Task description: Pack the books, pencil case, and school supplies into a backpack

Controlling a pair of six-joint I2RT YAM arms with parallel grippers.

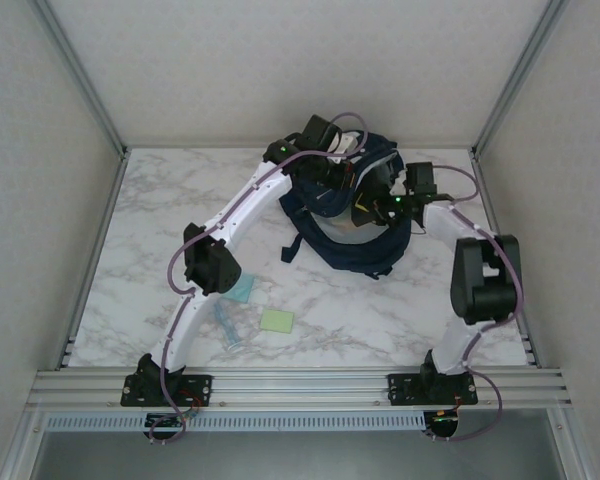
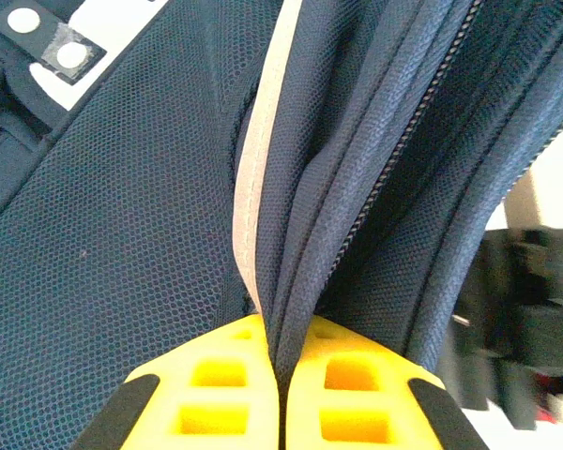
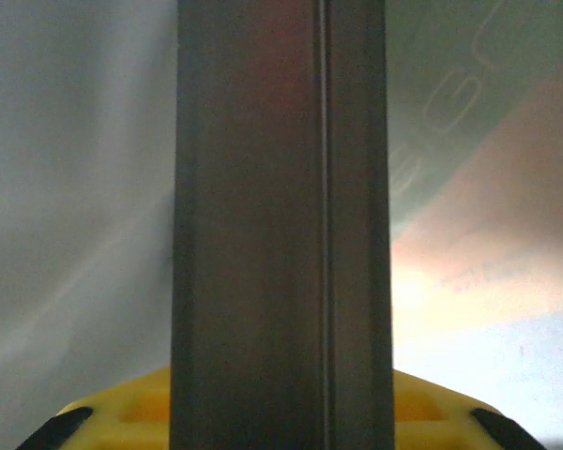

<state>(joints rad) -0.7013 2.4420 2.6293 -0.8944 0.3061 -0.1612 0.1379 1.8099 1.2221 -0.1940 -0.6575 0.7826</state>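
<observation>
Fingers [image 2: 216,398] of the left gripper [image 2: 280,380] pinch the backpack [image 2: 122,234] fabric beside its zip; the right gripper [image 3: 281,417] clamps a dark slab, probably the pencil case [image 3: 263,187].
The backpack sits upper centre overhead; lower left, the sticks [image 1: 228,332], blue pad [image 1: 243,291] and green pad [image 1: 277,320] lie unpacked on the table [image 1: 380,320].

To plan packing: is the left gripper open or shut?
Shut: the left gripper pinches a backpack fold between its fingers.

The top camera looks down from behind the arm bases over the marble table [image 1: 380,320] and backpack [image 1: 345,258]. The left wrist camera shares that backpack, hard against its seam; the right wrist camera faces a dark bar [image 3: 263,234], very near.
</observation>
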